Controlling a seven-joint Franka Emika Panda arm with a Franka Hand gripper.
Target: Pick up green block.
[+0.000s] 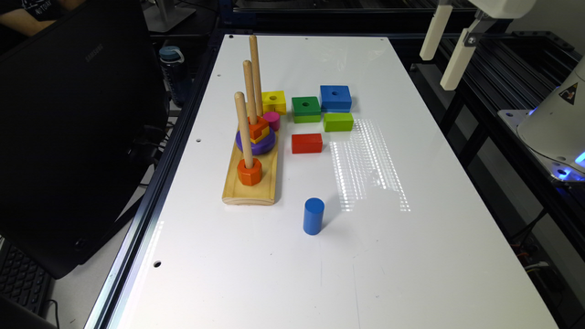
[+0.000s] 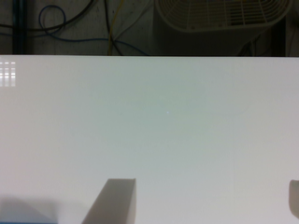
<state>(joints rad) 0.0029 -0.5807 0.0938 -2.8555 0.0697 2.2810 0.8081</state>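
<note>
The green block (image 1: 306, 108), dark green with a round centre hole and lighter sides, rests flat on the white table (image 1: 365, 256) between a yellow holed block (image 1: 274, 101) and a larger blue holed block (image 1: 336, 98). My gripper (image 1: 438, 72) hangs high over the table's edge at the exterior view's right, well above and apart from the green block. In the wrist view the gripper (image 2: 205, 205) is open, its two fingers (image 2: 117, 200) wide apart over bare table with nothing between them.
A lime-green solid block (image 1: 338, 122) and a red block (image 1: 307, 143) lie just in front of the green one. A wooden peg board (image 1: 251, 183) with three tall pegs and stacked rings stands at the exterior view's left, a pink cylinder (image 1: 272, 120) beside it. A blue cylinder (image 1: 313, 215) stands upright nearer the front.
</note>
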